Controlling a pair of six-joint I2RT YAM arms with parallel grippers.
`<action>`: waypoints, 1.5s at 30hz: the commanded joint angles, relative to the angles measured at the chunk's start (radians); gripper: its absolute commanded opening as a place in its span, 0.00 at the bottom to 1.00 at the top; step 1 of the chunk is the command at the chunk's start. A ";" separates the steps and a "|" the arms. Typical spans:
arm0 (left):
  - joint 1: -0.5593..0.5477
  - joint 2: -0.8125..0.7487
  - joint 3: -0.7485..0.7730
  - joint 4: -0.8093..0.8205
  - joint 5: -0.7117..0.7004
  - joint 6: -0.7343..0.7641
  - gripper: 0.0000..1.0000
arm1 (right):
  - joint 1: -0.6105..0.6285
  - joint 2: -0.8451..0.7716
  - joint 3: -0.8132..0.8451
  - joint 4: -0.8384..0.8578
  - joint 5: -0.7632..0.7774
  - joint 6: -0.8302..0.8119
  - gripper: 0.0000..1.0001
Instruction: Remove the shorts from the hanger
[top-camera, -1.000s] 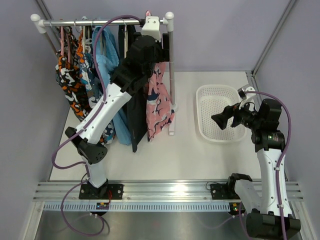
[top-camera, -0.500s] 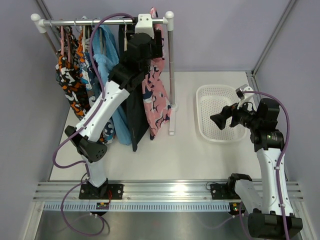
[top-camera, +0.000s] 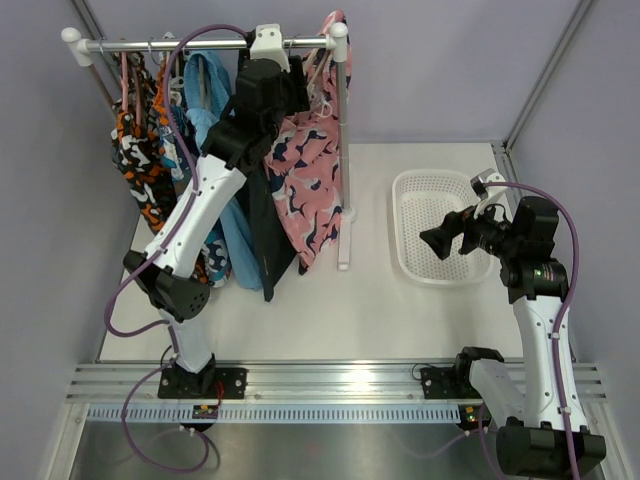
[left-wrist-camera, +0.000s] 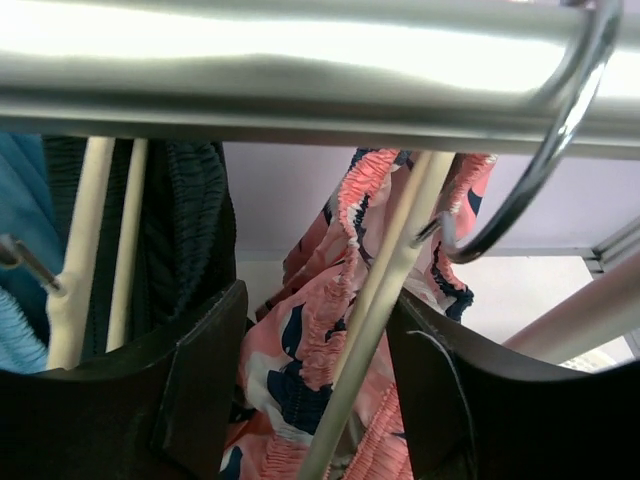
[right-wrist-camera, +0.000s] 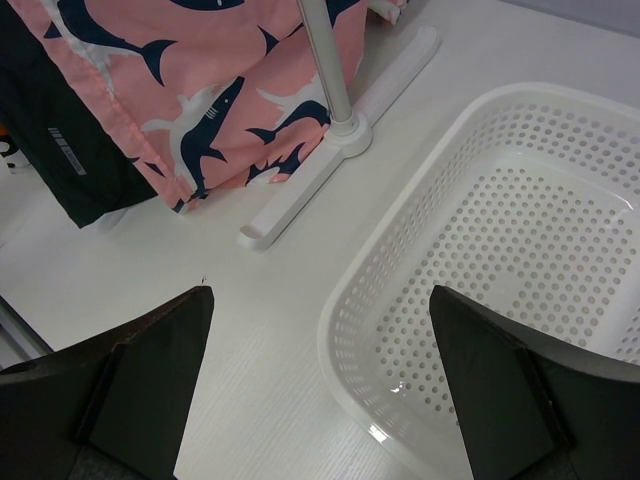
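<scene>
The pink shorts (top-camera: 308, 175) with navy and white blotches hang at the right end of the rail (top-camera: 200, 44), swung out and tilted, with a corner above the rail. My left gripper (top-camera: 290, 85) is just under the rail and open. In the left wrist view its jaws (left-wrist-camera: 318, 295) straddle the cream hanger (left-wrist-camera: 385, 290) and the shorts' gathered waistband (left-wrist-camera: 300, 340); the hanger arm lies against the right finger. The hanger's metal hook (left-wrist-camera: 545, 160) is over the rail (left-wrist-camera: 300, 60). My right gripper (top-camera: 437, 240) is open and empty above the table, and the shorts show at the top of its wrist view (right-wrist-camera: 220, 90).
A plain navy garment (top-camera: 265, 230), a light blue one (top-camera: 215, 110) and an orange-black-white one (top-camera: 140, 170) hang left of the shorts. The rack's post and foot (top-camera: 345, 250) stand right of them. A white perforated basket (top-camera: 400, 215) sits by my right gripper (right-wrist-camera: 320, 292).
My left gripper has moved left along the rail. The shorts have swung up and out to the right, spreading wider. The right arm has barely moved.
</scene>
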 joint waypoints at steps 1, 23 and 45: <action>0.009 -0.049 -0.003 -0.004 0.101 -0.034 0.58 | 0.014 -0.001 0.043 -0.001 0.016 -0.016 0.99; 0.032 -0.186 -0.132 0.109 0.248 -0.013 0.00 | 0.017 -0.001 0.046 -0.006 0.010 -0.018 0.99; 0.032 -0.376 -0.314 0.190 0.312 0.025 0.00 | 0.017 0.007 0.047 -0.009 0.005 -0.018 0.99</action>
